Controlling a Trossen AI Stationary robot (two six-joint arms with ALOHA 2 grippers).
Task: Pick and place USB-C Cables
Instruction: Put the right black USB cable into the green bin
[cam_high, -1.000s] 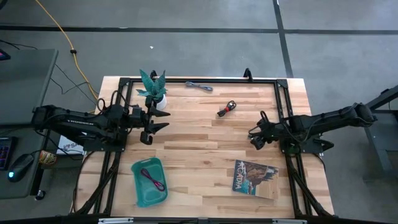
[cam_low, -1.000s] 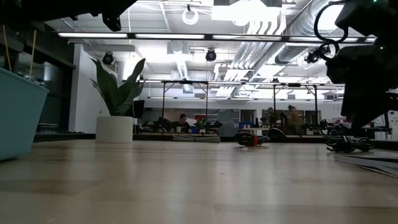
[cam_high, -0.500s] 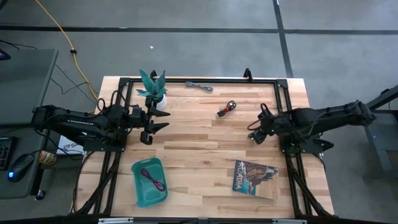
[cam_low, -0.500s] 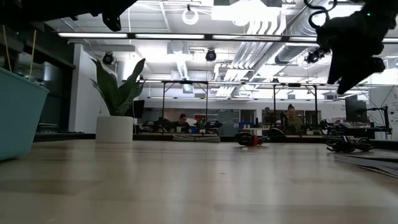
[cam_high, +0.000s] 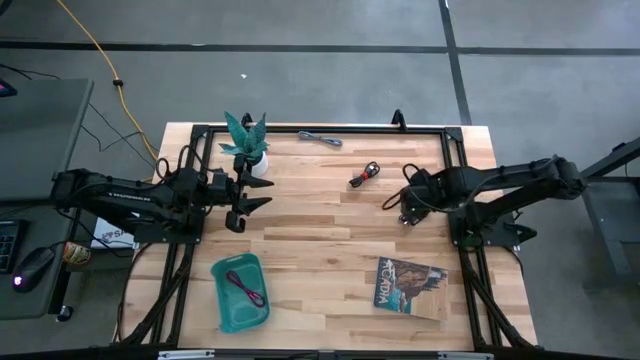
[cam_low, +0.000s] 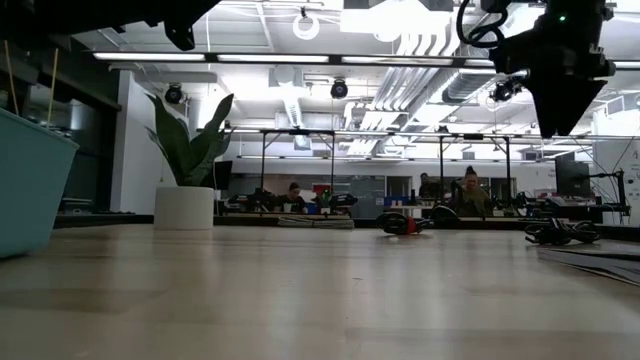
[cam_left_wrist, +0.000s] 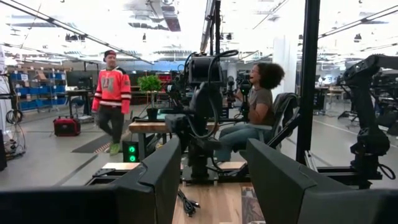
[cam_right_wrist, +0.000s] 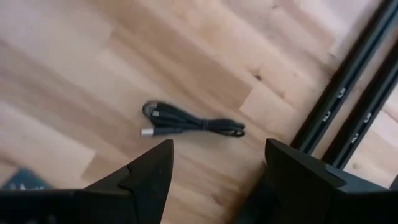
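Worktop of pale planked wood, matte. Grey cable, a thin coil, lies at the far edge; black-and-red cable lies mid-worktop; maroon cable rests inside the teal tray. Right pincer hovers spread above a plain black cable (nothing held). Left pincer hangs spread, empty, beside the potted plant. Magazine lies flat nearby.
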